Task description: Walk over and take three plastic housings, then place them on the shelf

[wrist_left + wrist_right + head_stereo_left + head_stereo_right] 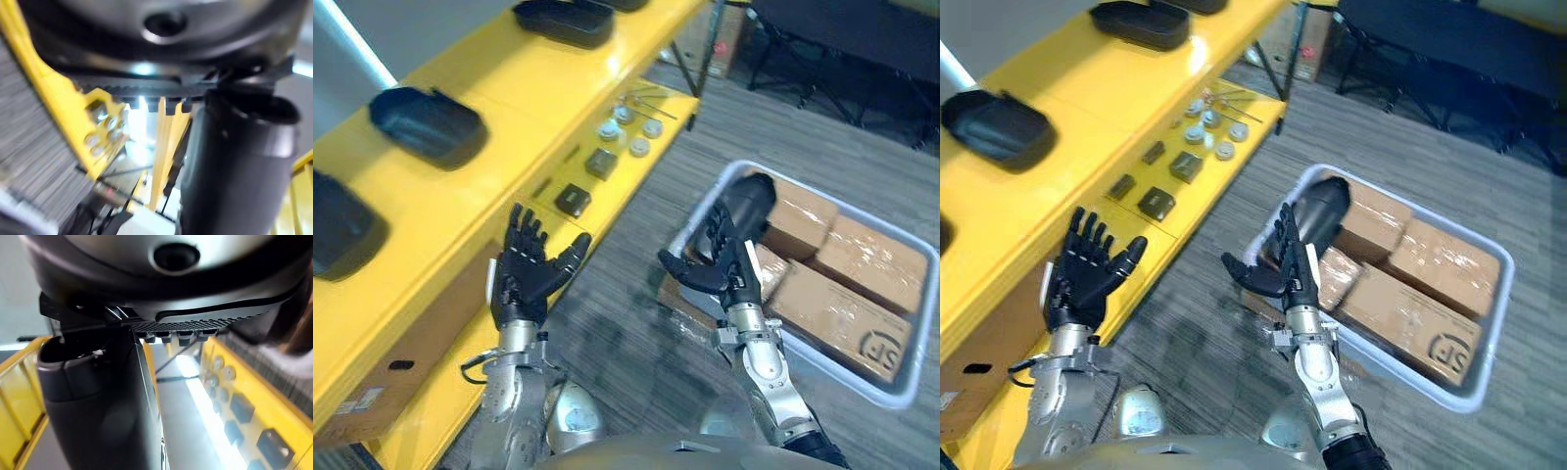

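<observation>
Black plastic housings lie in a row on the top board of the yellow shelf [509,88]: two at the far end [563,20], one in the middle [429,124], one nearest me [342,230]. Another black housing [744,206] rests in the white bin [899,387] on the floor, leaning on cardboard boxes. My left hand [527,269] is raised beside the shelf's lower board, open and empty. My right hand [724,259] hovers over the bin's near edge, just short of that housing, open with fingers straight. The right wrist view has its thumb [98,401] standing free.
Small metal blocks [573,200] and round white parts [640,147] lie on the lower yellow board. Taped cardboard boxes [871,259] fill most of the bin. A brown carton [401,377] sits under the shelf. Dark chair legs [822,69] stand beyond on grey carpet.
</observation>
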Robot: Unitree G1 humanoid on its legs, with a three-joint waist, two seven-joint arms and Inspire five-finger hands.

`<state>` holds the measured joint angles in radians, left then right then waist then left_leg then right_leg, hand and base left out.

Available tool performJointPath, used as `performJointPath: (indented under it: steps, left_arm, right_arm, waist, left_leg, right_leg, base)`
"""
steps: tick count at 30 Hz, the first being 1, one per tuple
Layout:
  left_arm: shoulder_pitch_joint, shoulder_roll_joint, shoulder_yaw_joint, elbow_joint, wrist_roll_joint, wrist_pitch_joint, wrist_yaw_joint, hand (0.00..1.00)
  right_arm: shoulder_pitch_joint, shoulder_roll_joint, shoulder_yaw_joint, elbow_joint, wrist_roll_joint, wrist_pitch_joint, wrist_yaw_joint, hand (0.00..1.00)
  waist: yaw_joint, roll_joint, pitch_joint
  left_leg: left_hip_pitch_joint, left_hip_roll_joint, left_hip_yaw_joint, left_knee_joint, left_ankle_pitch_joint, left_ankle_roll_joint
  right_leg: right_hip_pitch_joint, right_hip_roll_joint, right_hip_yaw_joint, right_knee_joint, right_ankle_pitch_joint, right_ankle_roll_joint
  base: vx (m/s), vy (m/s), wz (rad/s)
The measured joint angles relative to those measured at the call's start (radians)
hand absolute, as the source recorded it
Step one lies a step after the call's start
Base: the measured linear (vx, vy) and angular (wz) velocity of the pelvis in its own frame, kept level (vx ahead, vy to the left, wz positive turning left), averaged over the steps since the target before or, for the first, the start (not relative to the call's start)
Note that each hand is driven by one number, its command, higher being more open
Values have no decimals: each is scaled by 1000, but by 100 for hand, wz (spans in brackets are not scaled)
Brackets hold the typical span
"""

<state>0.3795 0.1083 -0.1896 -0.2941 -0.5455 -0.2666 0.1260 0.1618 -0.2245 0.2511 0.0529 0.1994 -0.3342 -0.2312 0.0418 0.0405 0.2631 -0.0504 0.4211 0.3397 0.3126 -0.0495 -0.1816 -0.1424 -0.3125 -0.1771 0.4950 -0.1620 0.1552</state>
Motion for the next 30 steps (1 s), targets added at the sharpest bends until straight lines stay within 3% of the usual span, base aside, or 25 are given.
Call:
performJointPath:
  steps: [1, 2, 4, 5, 6, 7, 8, 9, 11, 14, 15, 16, 18, 20, 25, 30]
  left_arm:
    - [-3, -20, -11, 0, -6, 7, -26, 100]
    - [-12, -42, -16, 0, -6, 15, -41, 100]
    - [-24, -44, -32, 1, -33, 31, -54, 100]
    - [-26, -44, -42, 1, -52, 30, -77, 100]
    - [-24, -42, -46, 2, -52, 29, -85, 100]
    - [-27, -35, -53, 18, -50, 28, -99, 100]
    - [-29, -36, -54, 25, -50, 28, -106, 100]
    - [-34, -36, -70, 52, -48, 28, -115, 100]
    - [-48, -33, -79, 75, -45, 28, -117, 100]
    - [-67, -11, -83, 133, -42, 30, -135, 100]
    - [-70, -8, -88, 135, -39, 30, -137, 100]
    - [-80, 13, -94, 136, -38, 30, -157, 100]
    - [-106, 35, -112, 135, -35, 30, -163, 100]
    - [-145, 58, -122, 134, 13, 30, -149, 100]
    - [-212, 61, -168, 134, 47, 39, -108, 100]
    - [-254, 66, -174, 134, 88, 72, -106, 100]
  right_arm:
    - [28, -6, -30, -18, 5, 14, 17, 100]
    - [47, -18, -60, -27, 5, 23, 33, 100]
    - [100, -25, -114, -31, 4, 26, 40, 100]
    - [137, -36, -139, -40, 12, 25, 46, 100]
    - [149, -40, -146, -44, 14, 25, 48, 100]
    - [175, -35, -154, -63, 27, 25, 50, 100]
    - [182, -36, -152, -73, 43, 24, 55, 100]
    - [183, -37, -151, -89, 52, 25, 58, 100]
    - [169, -34, -151, -90, 54, 25, 60, 100]
    - [117, -5, -107, -74, 40, 24, 27, 100]
    - [95, -2, -95, -53, 40, 24, 16, 100]
    - [22, 3, -78, 35, 43, 35, -12, 100]
    - [-46, 20, -84, 126, 52, 46, -48, 100]
    - [-148, 41, -97, 224, 56, 64, -107, 100]
    - [-475, 24, -216, 421, 142, 88, -197, 100]
    - [-761, -136, -278, 585, 192, 126, -215, 100]
  waist:
    - [-23, 3, -1]
    - [-54, 13, 4]
    - [-80, -2, 11]
    - [-79, -7, 14]
    - [-77, -2, 12]
    - [-78, 5, 8]
    - [-78, 6, 8]
    - [-77, 13, 3]
    - [-75, 11, 5]
    - [-56, 2, 5]
    - [-51, 0, 6]
    - [-40, -1, 7]
    - [-15, -7, 10]
    - [6, -21, 24]
    - [23, -8, 96]
    - [72, -13, 135]
  left_leg:
    - [10, 21, 6, -29, 30, 12]
    - [7, 40, 6, -37, 70, 45]
    - [8, 33, -25, -22, 91, 87]
    - [20, -22, -96, -14, 12, 71]
    - [28, -49, -112, -15, -29, 83]
    - [40, -71, -120, -19, -99, 129]
    - [47, -83, -135, -26, -117, 135]
    - [61, -116, -153, -55, -150, 118]
    - [62, -140, -150, -60, -156, 103]
    - [60, -197, -142, -54, -163, 88]
    - [60, -205, -138, -50, -165, 81]
    - [43, -209, -140, -26, -176, 47]
    - [16, -213, -151, 1, -185, 35]
    - [-24, -227, -182, 6, -180, 35]
    - [-100, -219, -250, 34, -153, 18]
    - [-149, -220, -287, 39, -138, 14]
  right_leg:
    - [-3, 25, -23, -23, -37, 33]
    - [-19, 57, -10, -35, -41, 26]
    - [-23, 80, 27, -52, -36, 5]
    - [-30, 85, 73, -71, -28, -4]
    - [-35, 92, 89, -80, -21, -8]
    - [-45, 107, 109, -90, -10, -6]
    - [-55, 112, 122, -92, -5, -2]
    - [-77, 111, 162, -107, 29, 14]
    - [-87, 96, 168, -132, 67, 25]
    - [-55, 45, 125, -260, 186, 39]
    - [-42, 38, 123, -291, 206, 45]
    - [-9, 31, 103, -371, 264, 49]
    - [16, 26, 56, -434, 307, 43]
    - [27, 17, 18, -486, 330, 39]
    - [23, 28, -38, -505, 346, 36]
    - [6, 30, -70, -517, 359, 32]
  base:
    - [-29, -458, -64]
    - [-32, -414, -61]
    - [-36, -226, -68]
    - [-47, -53, -89]
    - [-57, 70, -99]
    - [-37, 77, -73]
    - [-45, 111, -84]
    - [-31, 114, -58]
    - [-48, 141, -42]
    - [-91, 200, -35]
    - [-98, 207, -13]
    - [-109, 196, -4]
    - [-129, 138, 10]
    - [-105, 41, 34]
    - [-49, -16, 34]
    - [12, -1, 19]
